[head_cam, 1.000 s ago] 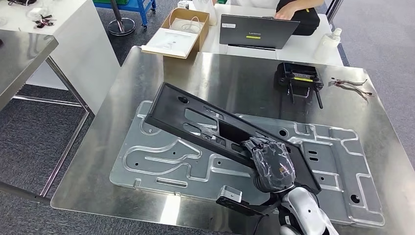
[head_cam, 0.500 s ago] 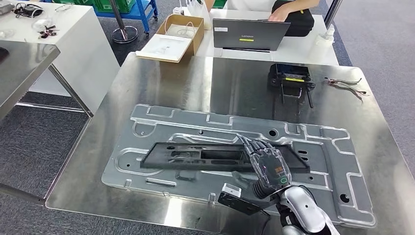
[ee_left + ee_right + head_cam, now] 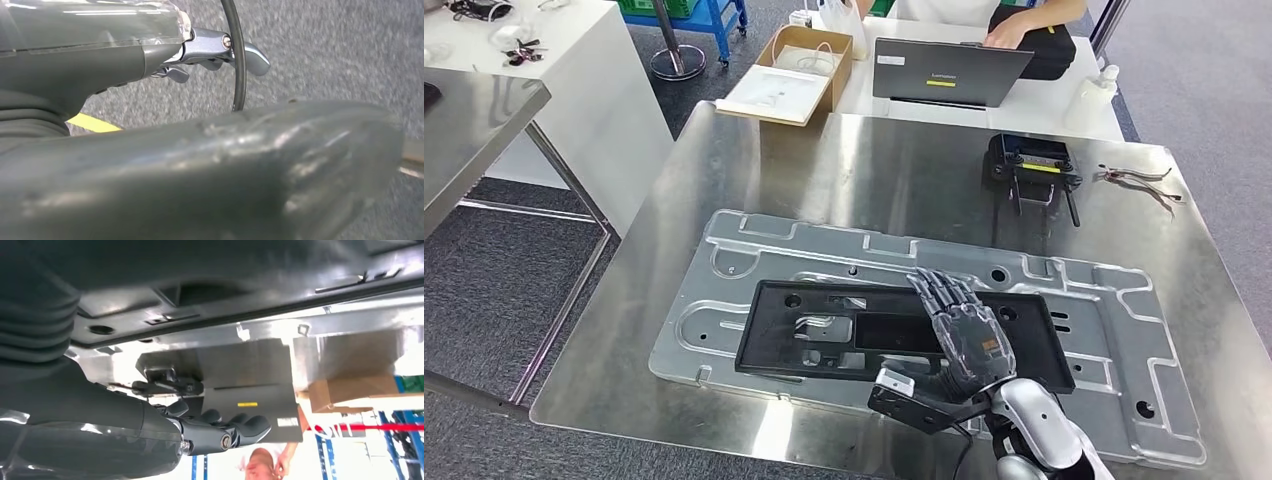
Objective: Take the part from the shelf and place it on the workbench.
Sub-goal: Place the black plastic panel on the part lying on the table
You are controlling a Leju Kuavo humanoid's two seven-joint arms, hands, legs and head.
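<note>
While the right hand [image 3: 964, 335] hovers, fingers apparently spread and empty, the black cutout-pierced part [image 3: 824, 335] lies flat.

The right hand [image 3: 969, 335] covers part of the black part [image 3: 824, 330]. The person [image 3: 1014, 25] behind the laptop [image 3: 949, 72] is cut off by the frame's top edge.

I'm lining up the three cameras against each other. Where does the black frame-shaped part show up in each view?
Head view: the black part lies flat on the silver stamped plate, mid-table, under the right hand.
Right wrist view: its dark top face spans the picture's upper area, close up.
Left wrist view: not in it.
Shared landmark: the laptop.
</note>
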